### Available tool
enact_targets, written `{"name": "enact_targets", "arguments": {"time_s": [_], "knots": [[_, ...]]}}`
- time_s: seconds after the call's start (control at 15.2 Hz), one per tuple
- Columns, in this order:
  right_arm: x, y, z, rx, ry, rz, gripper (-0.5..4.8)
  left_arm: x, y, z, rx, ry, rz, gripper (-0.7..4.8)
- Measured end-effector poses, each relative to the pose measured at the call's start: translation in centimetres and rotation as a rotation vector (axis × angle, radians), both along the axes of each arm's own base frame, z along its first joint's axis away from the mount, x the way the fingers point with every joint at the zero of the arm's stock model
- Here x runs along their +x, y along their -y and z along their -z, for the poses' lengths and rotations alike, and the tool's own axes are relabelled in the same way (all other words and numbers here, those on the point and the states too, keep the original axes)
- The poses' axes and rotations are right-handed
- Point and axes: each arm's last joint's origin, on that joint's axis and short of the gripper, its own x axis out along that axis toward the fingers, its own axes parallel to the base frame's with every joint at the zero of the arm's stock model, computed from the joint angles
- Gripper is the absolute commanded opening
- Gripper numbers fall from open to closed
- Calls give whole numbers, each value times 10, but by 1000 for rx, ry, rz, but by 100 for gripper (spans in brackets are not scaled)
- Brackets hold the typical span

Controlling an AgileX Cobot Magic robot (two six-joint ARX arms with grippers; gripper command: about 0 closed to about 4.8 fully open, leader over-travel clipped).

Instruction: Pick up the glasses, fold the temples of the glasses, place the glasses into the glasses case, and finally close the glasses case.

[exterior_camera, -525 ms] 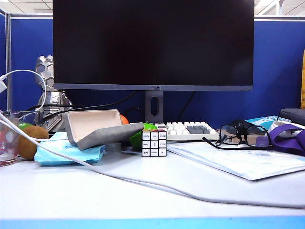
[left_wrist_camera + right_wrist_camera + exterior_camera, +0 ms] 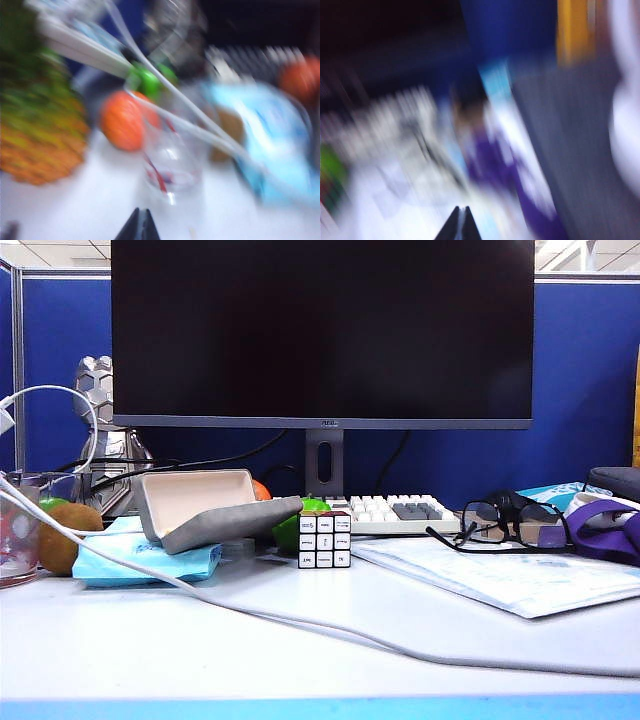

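The glasses (image 2: 503, 523), black and thin-framed, rest on papers at the right of the desk with the temples (image 2: 446, 538) unfolded. At the left the grey glasses case (image 2: 215, 512) lies open on a light blue tissue packet (image 2: 140, 560), its beige lining showing. Neither gripper shows in the exterior view. In the blurred left wrist view my left gripper (image 2: 139, 216) is shut and empty above the white desk, short of a clear cup (image 2: 172, 162). My right gripper (image 2: 460, 212) is shut and empty too, and dark streaks beyond it may be the glasses (image 2: 427, 145).
A monitor (image 2: 322, 330) and keyboard (image 2: 390, 512) stand at the back. A puzzle cube (image 2: 324, 540) sits mid-desk and a white cable (image 2: 250, 615) crosses the front. A kiwi (image 2: 66, 538) and glass cup (image 2: 14, 532) sit far left, papers (image 2: 500, 585) and a purple item (image 2: 608, 530) at the right.
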Motion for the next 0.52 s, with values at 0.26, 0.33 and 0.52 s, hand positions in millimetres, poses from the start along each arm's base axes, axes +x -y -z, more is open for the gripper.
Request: {"name": "enact_targets", "arguments": {"time_s": [0.26, 0.33, 0.52], "knots": [[-8, 0, -43, 18, 76, -1, -1, -7, -1, -39, -22, 164, -34, -6], [-8, 0, -63, 19, 95, -1, -1, -10, -1, -53, -21, 205, -38, -6], [15, -2, -118, 16, 67, -55, -1, -3, -2, -108, -20, 245, -78, -6]]}}
